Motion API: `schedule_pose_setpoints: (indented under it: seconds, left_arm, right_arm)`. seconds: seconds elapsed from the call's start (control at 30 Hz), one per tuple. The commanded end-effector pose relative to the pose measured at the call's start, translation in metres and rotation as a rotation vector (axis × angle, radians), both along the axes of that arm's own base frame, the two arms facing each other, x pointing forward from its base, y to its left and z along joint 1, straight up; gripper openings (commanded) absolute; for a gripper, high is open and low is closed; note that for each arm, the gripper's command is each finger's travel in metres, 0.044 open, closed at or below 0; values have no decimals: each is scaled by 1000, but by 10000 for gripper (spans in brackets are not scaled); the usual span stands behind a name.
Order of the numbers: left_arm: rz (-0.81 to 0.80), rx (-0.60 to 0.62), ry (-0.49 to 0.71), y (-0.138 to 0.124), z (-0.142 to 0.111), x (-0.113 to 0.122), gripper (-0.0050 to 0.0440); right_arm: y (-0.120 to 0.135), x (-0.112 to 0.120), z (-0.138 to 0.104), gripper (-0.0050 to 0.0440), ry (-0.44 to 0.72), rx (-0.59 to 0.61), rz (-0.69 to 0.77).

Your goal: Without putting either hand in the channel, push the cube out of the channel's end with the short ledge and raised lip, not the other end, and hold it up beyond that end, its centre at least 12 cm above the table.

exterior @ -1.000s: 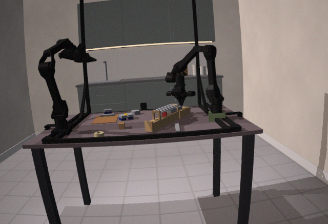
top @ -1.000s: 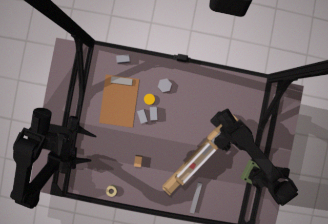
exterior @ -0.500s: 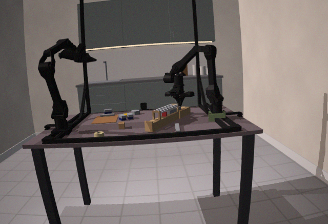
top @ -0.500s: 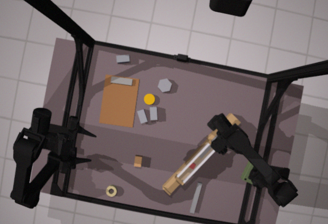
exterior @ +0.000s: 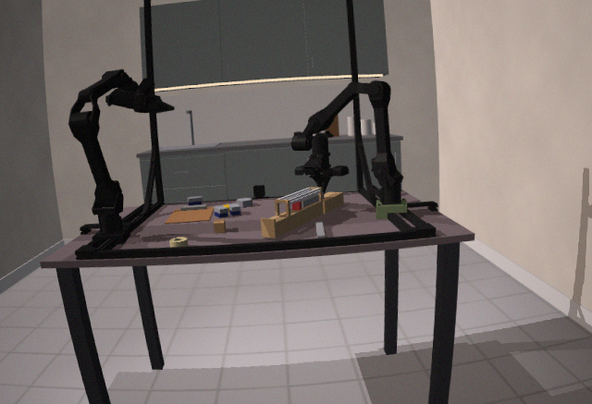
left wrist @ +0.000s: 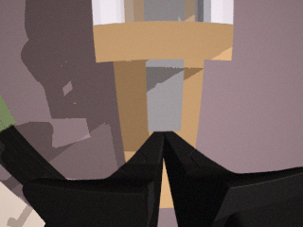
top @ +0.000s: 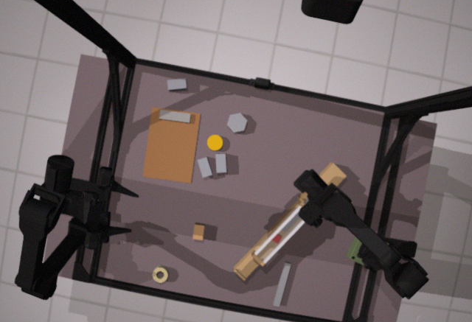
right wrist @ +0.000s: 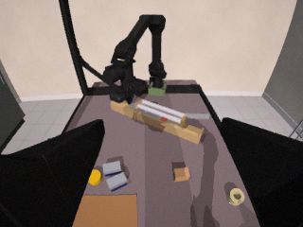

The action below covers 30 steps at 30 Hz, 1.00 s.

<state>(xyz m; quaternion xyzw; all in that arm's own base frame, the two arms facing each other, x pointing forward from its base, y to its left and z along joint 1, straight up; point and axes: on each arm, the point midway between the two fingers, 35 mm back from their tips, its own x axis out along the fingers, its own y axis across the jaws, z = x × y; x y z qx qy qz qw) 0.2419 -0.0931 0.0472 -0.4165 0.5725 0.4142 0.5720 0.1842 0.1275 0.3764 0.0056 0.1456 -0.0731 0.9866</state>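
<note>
The tan channel [top: 289, 221] lies diagonally on the table's right half, with white rails on top and a loose grey bar inside. The small red cube [top: 276, 239] sits inside it, nearer the lower-left end; it also shows in the exterior view [exterior: 296, 205]. My left gripper [top: 309, 200] hangs over the channel's upper-right part, fingers pointing down and shut on nothing. In the left wrist view its tips [left wrist: 163, 138] meet at the near end of the grey bar, just outside a tan crossbar [left wrist: 163, 41]. My right gripper [top: 131, 213] [exterior: 166, 107] is open and empty, held high at the table's left edge.
A grey bar [top: 282, 284] lies beside the channel's lower-left end. A small tan block [top: 198, 231] and a cream ring [top: 161, 277] lie front left. An orange mat [top: 171, 145], a yellow disc [top: 214, 142], a grey hexagon [top: 237, 122] and grey blocks [top: 212, 165] lie at the back left.
</note>
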Motion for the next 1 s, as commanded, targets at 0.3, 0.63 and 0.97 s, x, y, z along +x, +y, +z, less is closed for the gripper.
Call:
schedule_pose_setpoints:
  seconds: [0.3, 0.63, 0.97]
  left_arm:
    - [1, 3, 1, 7, 56, 2, 0]
    - [1, 3, 1, 9, 79, -1, 0]
    - [9, 4, 7, 12, 76, 0, 120]
  right_arm:
    - [0, 0, 0, 400, -3, -1, -2]
    - [0, 0, 0, 400, -3, -1, -2]
    - [0, 0, 0, 400, -3, -1, -2]
